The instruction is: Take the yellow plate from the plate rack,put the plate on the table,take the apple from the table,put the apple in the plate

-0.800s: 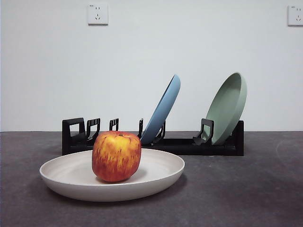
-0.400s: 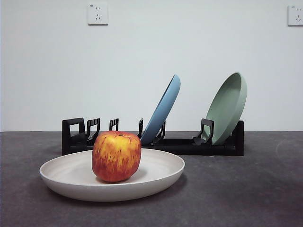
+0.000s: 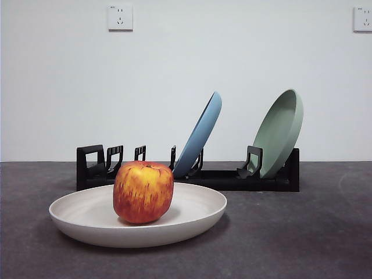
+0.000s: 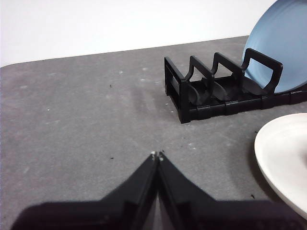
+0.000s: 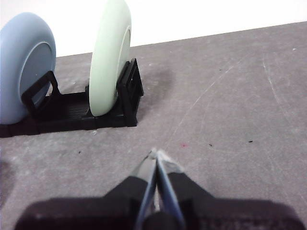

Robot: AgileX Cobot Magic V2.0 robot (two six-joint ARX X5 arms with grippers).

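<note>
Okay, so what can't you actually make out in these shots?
- Front view: the apple hides the yellow plate floor beneath it.
- Front view: both hands are out of frame.
- Left wrist view: the picture's edge cuts the yellow plate; the apple is unseen.
- Right wrist view: the edge crops the blue plate.

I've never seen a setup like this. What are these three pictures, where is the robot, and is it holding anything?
It is a two-armed robot at a table. One picture looks level across the table; the other two come from cameras on the arms' wrists. The black wedges at the bottom are the left tool and the right tool, both shut and holding nothing, each above bare table. On the table lies the yellow plate, really cream, with the apple in it. Behind is the plate rack, holding a blue plate and a green plate.
</note>
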